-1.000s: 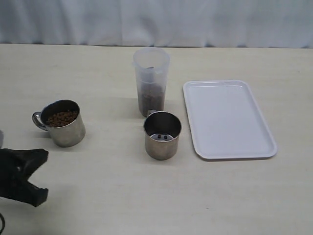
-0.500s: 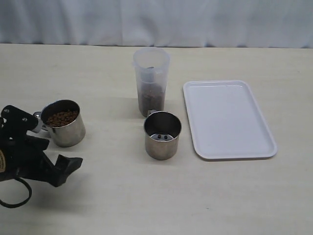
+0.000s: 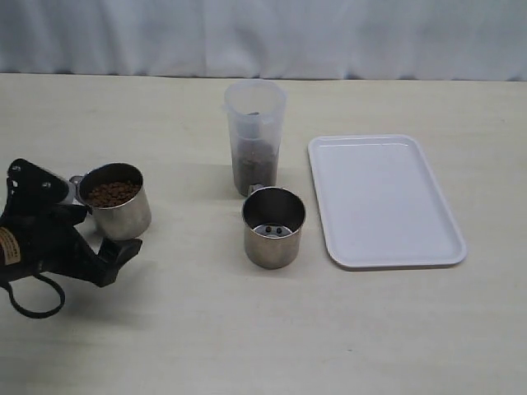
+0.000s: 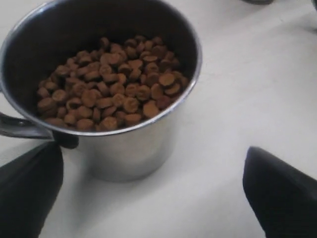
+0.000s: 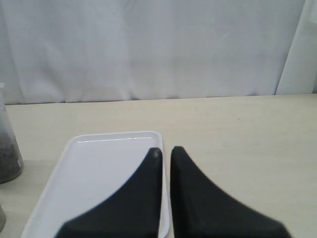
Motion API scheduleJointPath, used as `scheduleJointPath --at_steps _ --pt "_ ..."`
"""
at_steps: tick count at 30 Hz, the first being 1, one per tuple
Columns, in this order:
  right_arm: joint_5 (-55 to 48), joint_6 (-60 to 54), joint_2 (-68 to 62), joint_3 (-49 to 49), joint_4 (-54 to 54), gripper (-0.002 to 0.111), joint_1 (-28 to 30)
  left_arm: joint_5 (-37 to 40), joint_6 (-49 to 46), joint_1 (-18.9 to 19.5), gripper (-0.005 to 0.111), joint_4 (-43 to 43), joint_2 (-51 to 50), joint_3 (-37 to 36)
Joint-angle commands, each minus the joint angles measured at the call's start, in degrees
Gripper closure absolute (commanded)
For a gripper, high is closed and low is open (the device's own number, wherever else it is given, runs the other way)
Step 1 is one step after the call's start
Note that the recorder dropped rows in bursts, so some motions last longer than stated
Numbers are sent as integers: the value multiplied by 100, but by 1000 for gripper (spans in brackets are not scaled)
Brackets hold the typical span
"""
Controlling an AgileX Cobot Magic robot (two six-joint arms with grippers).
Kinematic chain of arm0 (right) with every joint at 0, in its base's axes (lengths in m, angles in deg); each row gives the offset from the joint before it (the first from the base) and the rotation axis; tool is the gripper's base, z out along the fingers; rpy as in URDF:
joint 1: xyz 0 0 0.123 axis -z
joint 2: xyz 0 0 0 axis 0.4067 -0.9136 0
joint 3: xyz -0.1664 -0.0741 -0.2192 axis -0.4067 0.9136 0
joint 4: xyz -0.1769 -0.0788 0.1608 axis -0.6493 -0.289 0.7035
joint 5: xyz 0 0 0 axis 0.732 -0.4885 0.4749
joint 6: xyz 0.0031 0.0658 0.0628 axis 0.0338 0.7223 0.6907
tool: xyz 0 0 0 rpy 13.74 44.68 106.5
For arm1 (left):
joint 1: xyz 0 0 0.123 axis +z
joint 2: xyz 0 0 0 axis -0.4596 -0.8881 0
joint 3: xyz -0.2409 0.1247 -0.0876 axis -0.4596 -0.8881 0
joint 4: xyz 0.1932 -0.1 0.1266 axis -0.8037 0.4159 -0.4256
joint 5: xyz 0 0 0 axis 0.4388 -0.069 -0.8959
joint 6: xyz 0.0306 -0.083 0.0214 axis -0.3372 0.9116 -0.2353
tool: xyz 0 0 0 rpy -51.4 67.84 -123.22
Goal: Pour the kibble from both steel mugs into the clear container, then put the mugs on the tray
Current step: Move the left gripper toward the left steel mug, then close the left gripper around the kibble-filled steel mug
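A steel mug (image 3: pixel 117 210) full of kibble (image 3: pixel 113 193) stands at the left of the table. My left gripper (image 3: pixel 92 220) is open right beside it, one finger by the loop handle (image 3: pixel 76 179) and the other near its front side. In the left wrist view the mug (image 4: pixel 124 148) and its kibble (image 4: pixel 111 84) take up the upper left, and the gripper (image 4: pixel 153 198) holds nothing. A second steel mug (image 3: pixel 273 228) holds only a couple of pellets. Behind it stands the clear container (image 3: pixel 255 136), with kibble in its lower part. The white tray (image 3: pixel 383 202) lies at the right. My right gripper (image 5: pixel 166 151) is shut and empty in front of the tray (image 5: pixel 99 173).
A pale curtain closes off the far edge of the table (image 3: pixel 247 329). The clear container (image 5: pixel 7 148) shows at the edge of the right wrist view. The right arm is outside the exterior view.
My left gripper has come in from the lower left corner, opened, and moved up to the full mug. The mug has shifted slightly to the right. The right gripper has stayed shut.
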Motion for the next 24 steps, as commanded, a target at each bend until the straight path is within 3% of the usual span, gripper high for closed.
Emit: scheduleJointPath --at_steps 1,10,24 --pt "18 -50 18 13 29 104 24 -456 -483 8 19 54 -469 284" --pt "18 -50 18 13 29 104 24 -984 -1059 8 19 17 -886 640" --pt "18 -50 18 13 29 104 24 -1236 -1058 8 19 -615 -1372 1145"
